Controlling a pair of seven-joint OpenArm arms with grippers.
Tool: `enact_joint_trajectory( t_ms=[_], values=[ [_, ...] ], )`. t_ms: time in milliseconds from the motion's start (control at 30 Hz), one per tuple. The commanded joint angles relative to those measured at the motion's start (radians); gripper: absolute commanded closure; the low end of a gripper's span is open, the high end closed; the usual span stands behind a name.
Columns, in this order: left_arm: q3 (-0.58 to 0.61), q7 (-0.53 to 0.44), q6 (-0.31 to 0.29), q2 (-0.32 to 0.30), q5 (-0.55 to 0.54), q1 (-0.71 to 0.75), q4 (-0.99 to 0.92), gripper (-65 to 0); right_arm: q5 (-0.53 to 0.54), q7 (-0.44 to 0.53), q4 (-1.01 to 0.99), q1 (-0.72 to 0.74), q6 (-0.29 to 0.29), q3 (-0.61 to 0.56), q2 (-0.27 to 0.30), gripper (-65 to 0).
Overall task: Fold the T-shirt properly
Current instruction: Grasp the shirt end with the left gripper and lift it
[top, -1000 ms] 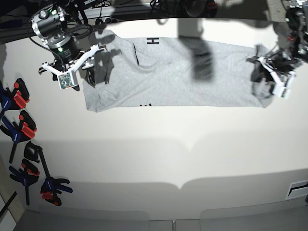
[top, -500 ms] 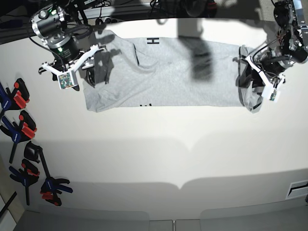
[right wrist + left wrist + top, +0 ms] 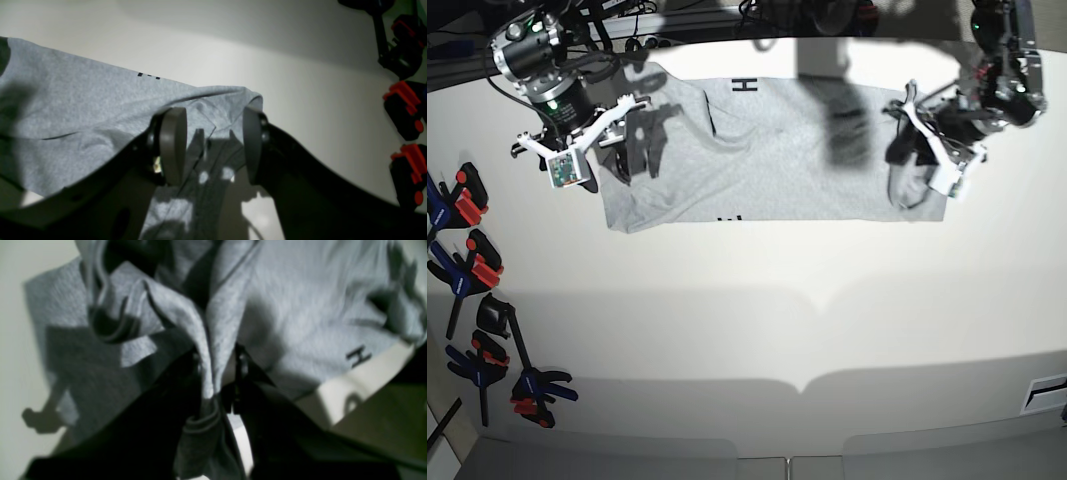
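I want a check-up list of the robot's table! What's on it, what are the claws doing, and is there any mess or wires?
Surface: white table, bare in front.
Job's things: grey T-shirt lies at the back in a long band, its end on the base view's right lifted and bunched; a black letter H shows at its far edge.
Clutter: red, blue and black clamps beside the table's edge, on the base view's left.
Grippers: left gripper shut on the T-shirt's bunched edge; right gripper open above the other end, holding nothing.
Cables: dark cables behind the table.
Surroundings: dark, nothing clear seen.
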Motion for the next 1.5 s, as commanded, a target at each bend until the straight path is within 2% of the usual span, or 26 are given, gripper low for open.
enact_joint_trajectory(
  t_ms=[0, 100, 433, 633, 1000, 1233, 1367, 1467],
  values=[
    [0.009, -0.046, 0.001, -0.011, -0.006, -0.008, 0.020, 0.0, 0.010, 0.026, 0.018, 0.005, 0.006, 0.003, 0.008, -25.8],
    [0.038, -0.072, 0.006, -0.011, 0.033, -0.009, 0.020, 0.0, 0.010, 0.026, 0.018, 0.005, 0.006, 0.003, 0.008, -25.8],
    [0.040, -0.109, 0.012, -0.011, 0.031, -0.014, 0.020, 0.0, 0.010, 0.026, 0.018, 0.005, 0.006, 0.003, 0.008, -25.8],
    [0.040, -0.137, 0.011, -0.011, -0.044, -0.014, 0.020, 0.0, 0.010, 0.026, 0.018, 0.005, 0.006, 0.003, 0.008, -25.8],
    [0.040, -0.149, 0.011, -0.011, -0.035, -0.014, 0.021, 0.0, 0.010, 0.026, 0.018, 0.005, 0.006, 0.003, 0.008, -25.8],
    [0.040, -0.189, 0.008, -0.011, -0.035, -0.014, 0.020, 0.0, 0.010, 0.026, 0.018, 0.005, 0.006, 0.003, 0.008, -25.8],
    [0.040, -0.213, 0.009, -0.011, -0.035, -0.014, 0.020, -24.9, 0.010, 0.026, 0.018, 0.005, 0.006, 0.003, 0.008, -25.8],
    [0.040, -0.249, 0.009, -0.011, -0.036, -0.014, 0.020, -35.1, 0.010, 0.026, 0.018, 0.005, 0.006, 0.003, 0.008, -25.8]
  ],
)
